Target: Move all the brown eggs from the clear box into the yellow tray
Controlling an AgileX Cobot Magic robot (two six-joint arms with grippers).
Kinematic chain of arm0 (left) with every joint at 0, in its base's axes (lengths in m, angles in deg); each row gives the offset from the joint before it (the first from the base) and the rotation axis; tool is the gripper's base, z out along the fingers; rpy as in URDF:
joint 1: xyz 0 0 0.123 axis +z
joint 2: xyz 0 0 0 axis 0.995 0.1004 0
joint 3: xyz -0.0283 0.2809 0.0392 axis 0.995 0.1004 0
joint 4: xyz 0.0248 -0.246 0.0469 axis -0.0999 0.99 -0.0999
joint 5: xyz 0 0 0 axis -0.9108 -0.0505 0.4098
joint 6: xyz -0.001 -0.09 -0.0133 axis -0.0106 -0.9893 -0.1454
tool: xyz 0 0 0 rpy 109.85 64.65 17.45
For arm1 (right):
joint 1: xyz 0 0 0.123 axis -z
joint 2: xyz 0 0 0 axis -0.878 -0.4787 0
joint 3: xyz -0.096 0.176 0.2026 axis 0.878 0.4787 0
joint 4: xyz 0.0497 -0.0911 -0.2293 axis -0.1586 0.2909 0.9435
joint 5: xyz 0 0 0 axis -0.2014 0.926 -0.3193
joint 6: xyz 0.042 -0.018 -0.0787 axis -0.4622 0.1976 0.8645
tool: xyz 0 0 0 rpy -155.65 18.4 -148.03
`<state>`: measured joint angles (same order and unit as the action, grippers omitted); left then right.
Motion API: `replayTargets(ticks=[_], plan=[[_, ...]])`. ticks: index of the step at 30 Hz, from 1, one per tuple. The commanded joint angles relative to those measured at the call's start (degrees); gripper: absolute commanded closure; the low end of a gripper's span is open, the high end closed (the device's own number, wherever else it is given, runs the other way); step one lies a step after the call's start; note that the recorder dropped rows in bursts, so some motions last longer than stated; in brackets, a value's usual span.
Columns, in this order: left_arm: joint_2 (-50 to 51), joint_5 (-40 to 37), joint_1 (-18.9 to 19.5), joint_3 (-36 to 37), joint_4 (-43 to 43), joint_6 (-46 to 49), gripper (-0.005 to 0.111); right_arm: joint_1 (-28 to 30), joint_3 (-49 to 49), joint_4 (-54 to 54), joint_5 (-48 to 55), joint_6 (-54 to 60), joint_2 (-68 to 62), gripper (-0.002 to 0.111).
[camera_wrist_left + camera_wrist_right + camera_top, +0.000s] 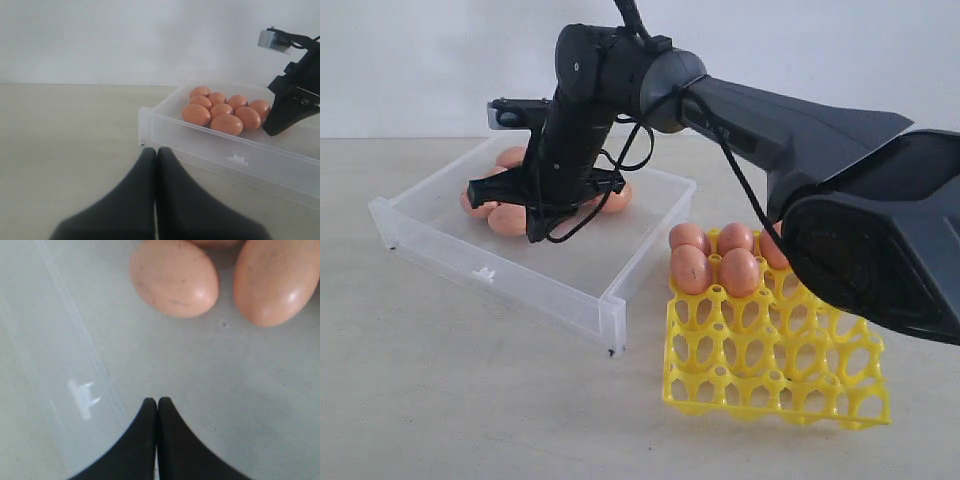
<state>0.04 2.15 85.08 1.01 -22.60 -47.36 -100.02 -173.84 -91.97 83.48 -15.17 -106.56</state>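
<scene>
The right gripper (157, 401), pinched shut and empty over the clear box (550, 285), should open wide first (before lowering), then straddle the nearest of the brown eggs (175, 277) gently.

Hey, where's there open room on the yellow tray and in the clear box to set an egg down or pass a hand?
On the yellow tray, the near rows of cells are bare; only the far end holds eggs. In the clear box, the floor between the tabbed front wall and the egg cluster is free, though the right gripper hangs there.
</scene>
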Motion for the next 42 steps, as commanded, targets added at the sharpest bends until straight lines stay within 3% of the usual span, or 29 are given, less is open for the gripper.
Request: replayTargets(ticks=[1,6,8,9,11,13,17,20,28,38,42], plan=[[-0.17,0.00,-0.25,-0.15,0.31,0.03,0.111,0.13,-0.36,-0.29,-6.28,0.60,2.10,0.109],[-0.17,0.00,-0.25,-0.15,0.31,0.03,0.111,0.13,-0.36,-4.00,-20.55,1.68,2.25,0.106],[-0.17,0.00,-0.25,-0.15,0.31,0.03,0.111,0.13,-0.36,-6.11,-23.65,7.18,2.25,0.092],[-0.17,0.00,-0.25,-0.15,0.31,0.03,0.111,0.13,-0.36,-7.95,-25.62,10.23,2.25,0.076],[-0.17,0.00,-0.25,-0.15,0.31,0.03,0.111,0.13,-0.36,-8.19,-29.20,11.26,2.02,0.055],[-0.17,0.00,-0.25,-0.15,0.31,0.03,0.111,0.13,-0.36,-7.92,-33.68,11.26,1.34,0.045],[-0.17,0.00,-0.25,-0.15,0.31,0.03,0.111,0.81,-0.36,-7.21,-33.73,10.52,-2.99,0.054],[-0.17,0.00,-0.25,-0.15,0.31,0.03,0.111,0.94,-0.36,-3.75,-31.25,5.12,-6.43,0.054],[-0.17,0.00,-0.25,-0.15,0.31,0.03,0.111,0.94,-0.36,5.53,-36.30,4.05,-7.12,0.054],[-0.17,0.00,-0.25,-0.15,0.31,0.03,0.111,0.94,-0.36,7.20,-36.25,3.91,-4.70,0.055],[-0.17,0.00,-0.25,-0.15,0.31,0.03,0.111,0.94,-0.36,15.11,-34.40,4.02,-2.38,0.055]])
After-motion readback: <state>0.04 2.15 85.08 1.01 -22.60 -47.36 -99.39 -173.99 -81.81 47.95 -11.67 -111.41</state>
